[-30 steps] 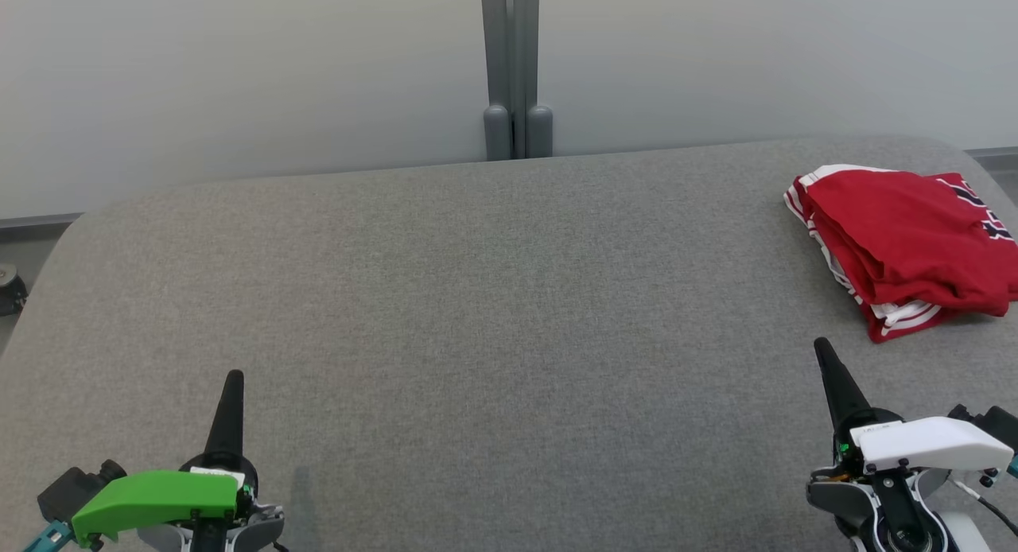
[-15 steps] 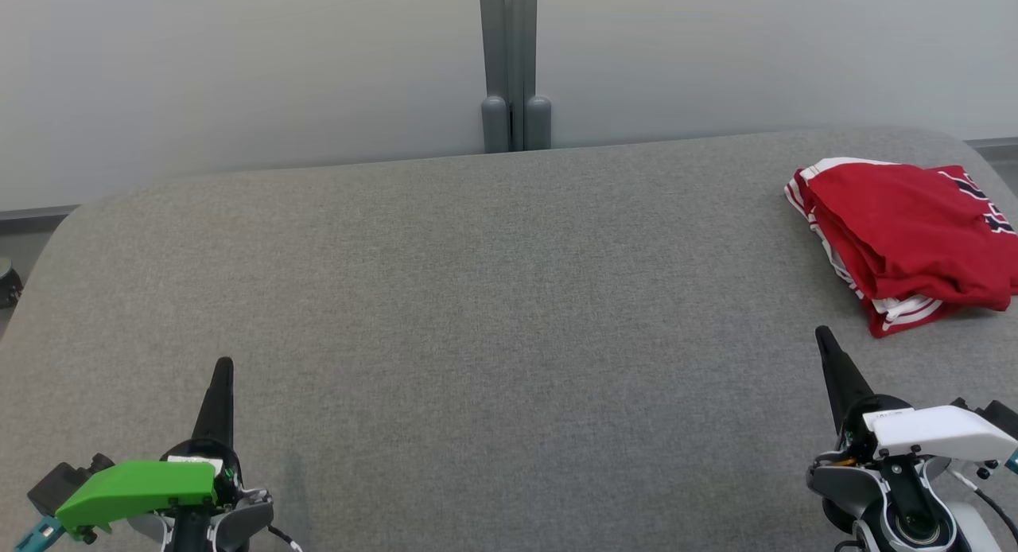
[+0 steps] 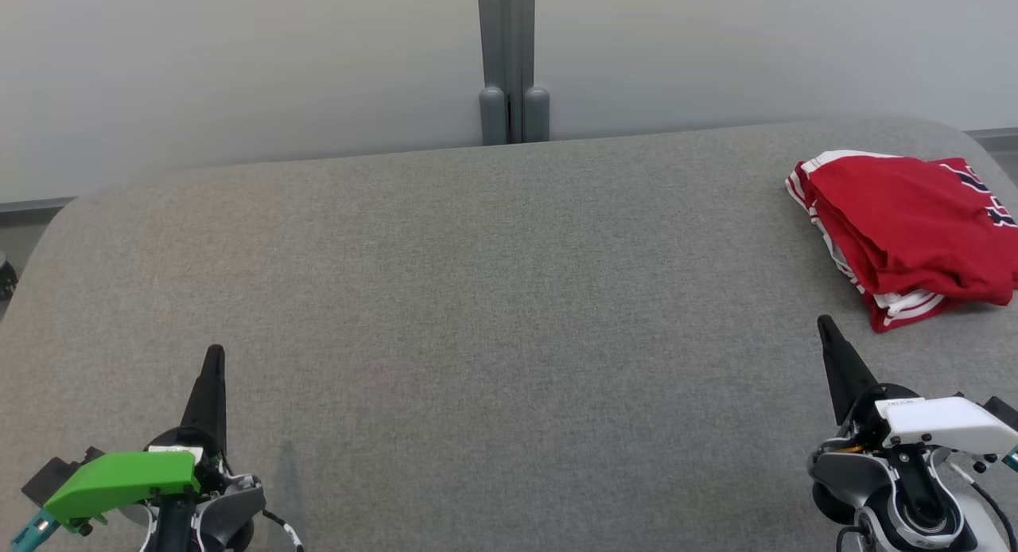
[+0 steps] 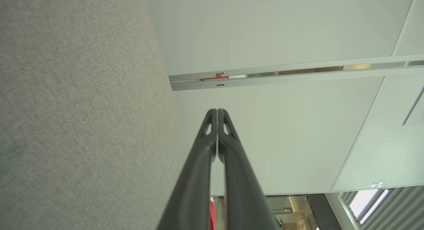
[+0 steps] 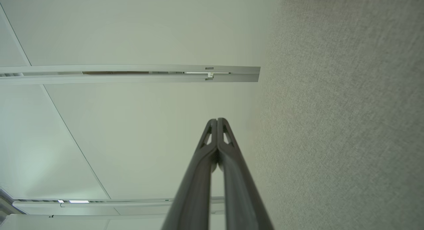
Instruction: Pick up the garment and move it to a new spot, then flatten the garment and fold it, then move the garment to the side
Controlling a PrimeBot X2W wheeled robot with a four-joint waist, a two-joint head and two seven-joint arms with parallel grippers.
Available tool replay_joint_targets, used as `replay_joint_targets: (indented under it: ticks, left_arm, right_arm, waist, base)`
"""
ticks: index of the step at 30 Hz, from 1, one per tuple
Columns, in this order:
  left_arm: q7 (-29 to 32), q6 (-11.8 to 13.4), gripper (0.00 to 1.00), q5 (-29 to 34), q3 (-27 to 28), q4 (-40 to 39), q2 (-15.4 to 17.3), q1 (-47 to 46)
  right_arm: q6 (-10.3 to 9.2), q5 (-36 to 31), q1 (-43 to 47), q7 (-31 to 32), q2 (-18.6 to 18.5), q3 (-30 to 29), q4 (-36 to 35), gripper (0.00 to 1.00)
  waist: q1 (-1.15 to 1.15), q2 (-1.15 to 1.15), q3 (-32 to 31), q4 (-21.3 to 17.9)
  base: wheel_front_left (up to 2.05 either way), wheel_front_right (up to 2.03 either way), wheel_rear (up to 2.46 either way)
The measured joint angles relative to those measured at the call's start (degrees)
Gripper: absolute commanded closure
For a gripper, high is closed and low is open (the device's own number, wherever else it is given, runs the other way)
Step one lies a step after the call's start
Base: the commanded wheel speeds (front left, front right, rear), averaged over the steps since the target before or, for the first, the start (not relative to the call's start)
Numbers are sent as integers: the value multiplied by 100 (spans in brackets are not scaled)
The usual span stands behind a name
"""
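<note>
The folded red garment (image 3: 907, 234), edged with white stripes, lies at the far right of the grey fabric-covered table (image 3: 493, 297); the left gripper (image 3: 213, 355) is at the near left, its fingers pressed together on nothing; the right gripper (image 3: 827, 327) is at the near right, likewise closed and empty, near the garment but apart from it; a grey post (image 3: 513, 59) rises behind the table's far edge.

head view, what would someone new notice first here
The red garment with white striped trim, lying at the far right of the grey table. Next, the left gripper with its green cover at lower left and the right gripper at lower right, jaws shut.
</note>
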Motion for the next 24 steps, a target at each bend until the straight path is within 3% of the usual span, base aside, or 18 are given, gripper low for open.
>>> replay_joint_targets:
  ticks: [24]
  left_arm:
    - [82,-42,100,-250,71,31,5,-79]
  right_arm:
    - [0,247,-54,60,-3,-29,25,100]
  waist:
    - [0,0,37,-6]
  base:
    - [0,0,0]
